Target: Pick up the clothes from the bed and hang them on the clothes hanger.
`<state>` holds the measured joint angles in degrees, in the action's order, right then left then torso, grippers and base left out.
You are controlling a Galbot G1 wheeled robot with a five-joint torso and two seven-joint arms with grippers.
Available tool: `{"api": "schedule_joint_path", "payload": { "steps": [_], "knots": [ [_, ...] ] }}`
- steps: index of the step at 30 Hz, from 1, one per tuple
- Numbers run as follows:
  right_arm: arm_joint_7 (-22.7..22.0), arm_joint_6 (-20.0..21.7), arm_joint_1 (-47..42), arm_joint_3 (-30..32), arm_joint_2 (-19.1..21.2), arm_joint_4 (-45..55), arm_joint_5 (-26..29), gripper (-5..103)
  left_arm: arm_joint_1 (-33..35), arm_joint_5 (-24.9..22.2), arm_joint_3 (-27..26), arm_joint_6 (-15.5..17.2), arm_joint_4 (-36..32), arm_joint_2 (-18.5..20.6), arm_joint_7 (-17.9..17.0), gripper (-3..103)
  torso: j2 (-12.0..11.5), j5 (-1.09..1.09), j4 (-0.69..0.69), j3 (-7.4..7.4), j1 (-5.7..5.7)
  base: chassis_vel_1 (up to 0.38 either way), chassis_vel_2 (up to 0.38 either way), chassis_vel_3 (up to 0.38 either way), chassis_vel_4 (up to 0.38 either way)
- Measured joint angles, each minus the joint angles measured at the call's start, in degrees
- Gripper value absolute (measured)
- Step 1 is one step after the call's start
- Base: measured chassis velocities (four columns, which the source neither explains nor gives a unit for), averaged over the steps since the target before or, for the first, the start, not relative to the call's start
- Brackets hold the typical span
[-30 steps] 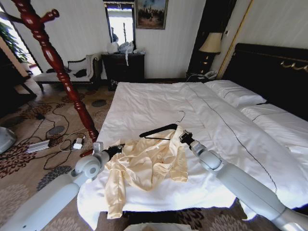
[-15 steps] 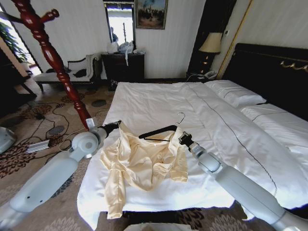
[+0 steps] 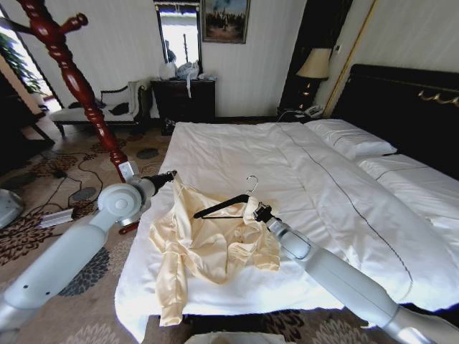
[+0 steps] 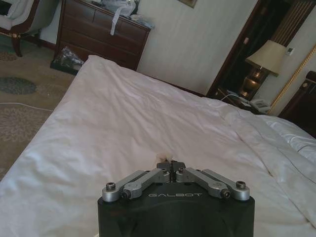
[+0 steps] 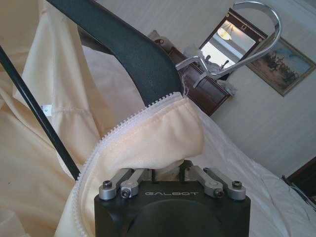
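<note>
1. Clothes (image 3: 208, 240) lay crumpled on the near left part of the bed (image 3: 237, 150), one sleeve trailing toward the foot edge.
2. At the top's left shoulder, the left gripper (image 3: 170, 175) had its fingers (image 4: 163, 174) together, pinching a raised peak of cream fabric.
3. Over the middle of the garment, the hanger (image 3: 226, 204) was tilted, its hook up.
4. At the right shoulder, the right gripper (image 3: 262, 212) met the fabric; its fingers (image 5: 129, 180) were clamped on the zip-edged cloth beside the hanger's arm.
</note>
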<state>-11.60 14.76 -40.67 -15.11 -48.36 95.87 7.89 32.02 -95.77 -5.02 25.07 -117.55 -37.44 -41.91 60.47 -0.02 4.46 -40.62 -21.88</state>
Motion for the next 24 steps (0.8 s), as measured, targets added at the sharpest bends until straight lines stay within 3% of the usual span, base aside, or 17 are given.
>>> {"api": "schedule_joint_path", "payload": {
  "steps": [9,16,24],
  "knots": [
    [-3.18,4.10,6.64,-6.05,-4.85,-5.37,4.36,22,2.73,-0.93,-1.88,0.28,-3.25,1.30,-0.62,0,0.00,0.00,0.00,0.00,0.00,0.000,0.000,0.000,0.000],
    [-4.26,5.29,8.55,-6.52,-5.73,-8.55,6.68,22,5.05,-1.11,-3.38,0.49,-5.30,2.65,-0.47,0,0.00,0.01,0.01,0.00,0.00,0.000,0.000,0.000,0.000],
    [-7.10,10.77,11.40,-8.18,-7.92,-10.53,8.71,22,2.71,-0.64,-0.03,0.20,-7.45,0.78,-1.40,0,0.00,0.02,0.01,0.00,0.00,0.000,0.000,0.000,0.000]
  ]
}}
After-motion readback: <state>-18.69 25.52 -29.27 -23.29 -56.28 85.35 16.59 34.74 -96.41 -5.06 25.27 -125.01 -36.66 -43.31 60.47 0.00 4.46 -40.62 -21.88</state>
